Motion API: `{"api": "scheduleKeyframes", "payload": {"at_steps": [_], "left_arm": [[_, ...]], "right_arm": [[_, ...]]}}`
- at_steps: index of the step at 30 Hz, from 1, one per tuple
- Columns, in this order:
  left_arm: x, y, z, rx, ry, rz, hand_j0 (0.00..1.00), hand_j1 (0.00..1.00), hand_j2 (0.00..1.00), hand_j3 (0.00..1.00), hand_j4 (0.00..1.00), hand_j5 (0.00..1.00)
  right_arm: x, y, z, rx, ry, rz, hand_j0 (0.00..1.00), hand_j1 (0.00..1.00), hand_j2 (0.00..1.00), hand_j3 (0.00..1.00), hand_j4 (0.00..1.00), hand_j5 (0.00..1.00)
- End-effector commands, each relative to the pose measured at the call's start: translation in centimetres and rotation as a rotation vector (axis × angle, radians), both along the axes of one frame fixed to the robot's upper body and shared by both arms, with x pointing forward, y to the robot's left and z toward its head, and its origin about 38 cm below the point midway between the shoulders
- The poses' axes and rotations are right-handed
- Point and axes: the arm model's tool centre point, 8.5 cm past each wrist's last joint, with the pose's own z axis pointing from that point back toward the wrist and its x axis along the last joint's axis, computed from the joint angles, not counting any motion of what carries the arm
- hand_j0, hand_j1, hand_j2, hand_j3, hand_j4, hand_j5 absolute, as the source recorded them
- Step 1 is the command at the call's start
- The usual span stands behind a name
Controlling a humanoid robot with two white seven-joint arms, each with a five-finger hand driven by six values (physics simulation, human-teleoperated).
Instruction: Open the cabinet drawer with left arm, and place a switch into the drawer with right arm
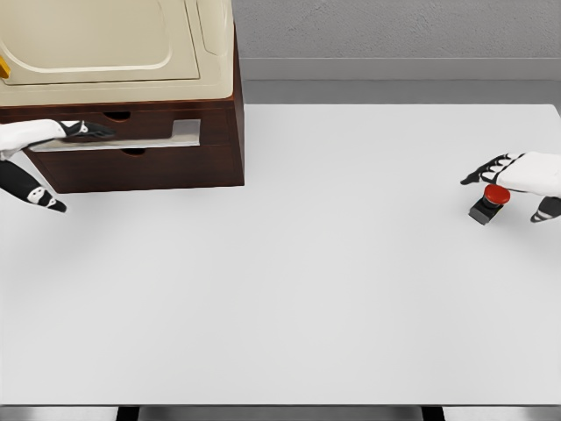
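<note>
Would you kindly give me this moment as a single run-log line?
left hand at top drawer, drawer still closed | right hand over red switch on table, grasp unclear | switch not yet in drawer

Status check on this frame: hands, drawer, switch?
Left hand at top drawer, drawer still closed. Right hand over red switch, grasp unconfirmed. Table between them unobstructed.

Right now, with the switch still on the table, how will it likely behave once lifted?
The switch looks rigid: a dark blocky base with a red domed button on top. Its flat base probably keeps it from rolling. It looks small beside the right robot hand, so it is likely light and could shift or tip if pinched unevenly.
</note>
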Motion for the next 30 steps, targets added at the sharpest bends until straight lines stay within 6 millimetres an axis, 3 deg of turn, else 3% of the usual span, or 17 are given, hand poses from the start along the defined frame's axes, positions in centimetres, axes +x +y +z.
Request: {"api": "scheduleKeyframes", "payload": {"at_steps": [1, 13, 30], "left_arm": [[0.1, 0.2, -0.1, -0.003, 0.002, 0.005, 1.00, 1.00, 1.00, 1.00, 1.00, 1.00], [-1.3, -1.6, -1.3, 0.007, 0.015, -0.105, 1.00, 1.00, 1.00, 1.00, 1.00, 1.00], [-3.6, 0.3, -0.8, 0.059, 0.035, -0.151, 1.00, 1.00, 1.00, 1.00, 1.00, 1.00]], "right_arm": [[0.1, 0.0, -0.1, 0.003, 0.001, -0.005, 1.00, 1.00, 1.00, 1.00, 1.00, 1.00], [0.2, 0.1, 0.0, 0.002, -0.001, -0.001, 1.00, 1.00, 1.00, 1.00, 1.00, 1.00], [0.5, 0.8, -0.4, -0.015, -0.004, 0.012, 1.00, 1.00, 1.00, 1.00, 1.00, 1.00]]}}
